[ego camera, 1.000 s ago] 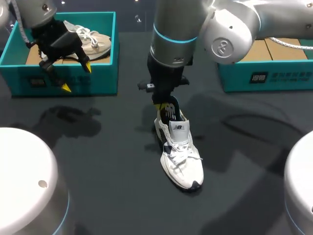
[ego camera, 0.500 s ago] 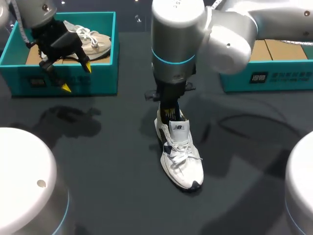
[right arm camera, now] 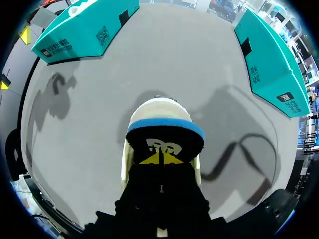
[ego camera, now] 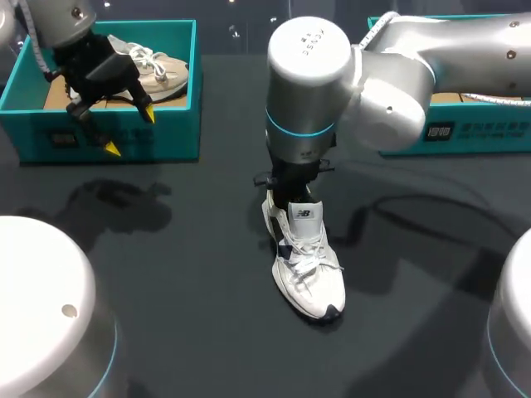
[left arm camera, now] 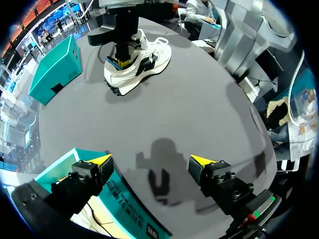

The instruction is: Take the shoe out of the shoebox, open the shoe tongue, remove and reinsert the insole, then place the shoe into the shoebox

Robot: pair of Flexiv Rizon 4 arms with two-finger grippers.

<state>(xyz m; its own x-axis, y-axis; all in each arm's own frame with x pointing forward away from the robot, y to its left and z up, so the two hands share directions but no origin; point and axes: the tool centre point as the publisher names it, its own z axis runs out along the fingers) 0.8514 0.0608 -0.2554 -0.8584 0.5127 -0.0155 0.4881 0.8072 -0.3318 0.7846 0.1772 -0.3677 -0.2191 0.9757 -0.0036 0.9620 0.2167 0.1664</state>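
Note:
A white shoe [ego camera: 308, 267] with dark trim lies on the dark table, toe toward the near edge. My right arm [ego camera: 307, 99] stands straight over its heel and hides the fingertips in the head view. In the right wrist view my right gripper [right arm camera: 160, 159] is shut on a black, blue-edged insole [right arm camera: 165, 137], which stands in the shoe's heel opening [right arm camera: 159, 107]. My left gripper [ego camera: 129, 131] hangs open over the front wall of the left teal shoebox [ego camera: 116, 137], holding nothing. From the left wrist view the shoe [left arm camera: 137, 67] lies far ahead of the left gripper [left arm camera: 152, 160].
A beige shoe [ego camera: 158, 70] lies inside the left shoebox. A second teal shoebox [ego camera: 465, 137] stands at the back right, behind my right arm. The shadow of my right arm's cable [right arm camera: 244, 149] lies on the table to the right of the shoe.
My right arm has come down over the shoe's heel, and the insole, which stood tall above the shoe, has sunk into it. The left arm has not moved.

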